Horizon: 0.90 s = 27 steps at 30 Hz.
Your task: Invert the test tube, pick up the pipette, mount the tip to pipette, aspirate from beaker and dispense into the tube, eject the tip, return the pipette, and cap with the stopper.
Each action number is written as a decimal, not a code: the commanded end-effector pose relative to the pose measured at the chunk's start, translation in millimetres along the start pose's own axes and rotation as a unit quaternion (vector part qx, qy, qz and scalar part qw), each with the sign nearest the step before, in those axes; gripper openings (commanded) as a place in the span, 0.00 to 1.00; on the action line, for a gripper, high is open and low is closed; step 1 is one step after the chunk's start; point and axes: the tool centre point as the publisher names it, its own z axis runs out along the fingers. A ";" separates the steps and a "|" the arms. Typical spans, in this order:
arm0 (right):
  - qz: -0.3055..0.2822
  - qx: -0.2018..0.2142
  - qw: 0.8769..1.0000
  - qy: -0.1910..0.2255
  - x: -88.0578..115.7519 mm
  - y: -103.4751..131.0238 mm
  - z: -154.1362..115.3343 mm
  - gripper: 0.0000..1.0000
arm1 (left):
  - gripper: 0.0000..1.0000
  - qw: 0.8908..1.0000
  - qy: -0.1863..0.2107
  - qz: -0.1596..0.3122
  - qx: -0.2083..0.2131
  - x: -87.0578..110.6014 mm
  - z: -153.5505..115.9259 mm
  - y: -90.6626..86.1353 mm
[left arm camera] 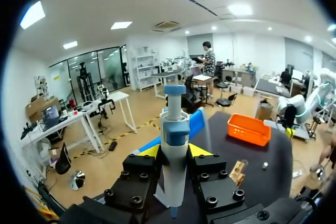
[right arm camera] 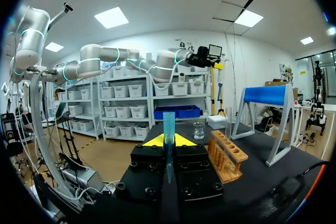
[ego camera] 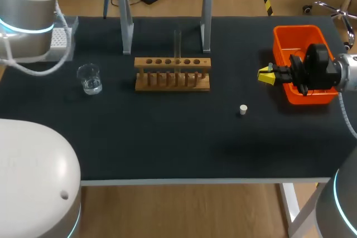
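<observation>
No legible text, labels or numbers anywhere.

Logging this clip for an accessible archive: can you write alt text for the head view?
A wooden test tube rack with one clear tube upright in it stands mid-table, a beaker of clear liquid to its left and a white stopper on the table to its right. The right gripper hangs beside an orange bin.

Head camera overlooks my tabletop (ego camera: 167,137) from behind. Wrist cameras sight closely along left claw (left arm camera: 174,150) and right claw (right arm camera: 168,140), sharing the wooden rack (right arm camera: 227,156).
</observation>
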 end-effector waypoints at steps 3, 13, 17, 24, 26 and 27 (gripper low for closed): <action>0.000 0.000 1.000 0.001 -0.1 -0.2 -0.5 0.00 | 0.00 0.999 0.044 0.000 -0.003 -3.0 -2.0 -1.3; 0.000 0.000 1.000 0.001 -0.1 -0.2 -0.5 0.00 | 0.00 0.999 0.044 0.000 -0.003 -3.0 -2.0 -1.3; 0.000 0.000 1.000 0.001 -0.1 -0.2 -0.5 0.00 | 0.00 0.999 0.044 0.000 -0.003 -3.0 -2.0 -1.3; 0.000 0.000 1.000 0.001 -0.1 -0.2 -0.5 0.00 | 0.00 0.997 0.077 0.016 0.007 6.5 -6.6 -10.6; 0.000 0.000 1.000 0.001 -0.1 -0.2 -0.5 0.00 | 0.00 0.995 0.094 0.022 0.014 16.3 -10.8 -17.3; 0.000 0.000 1.000 0.001 -0.1 -0.2 -0.5 0.00 | 0.00 0.994 0.106 0.028 0.019 21.8 -13.4 -20.2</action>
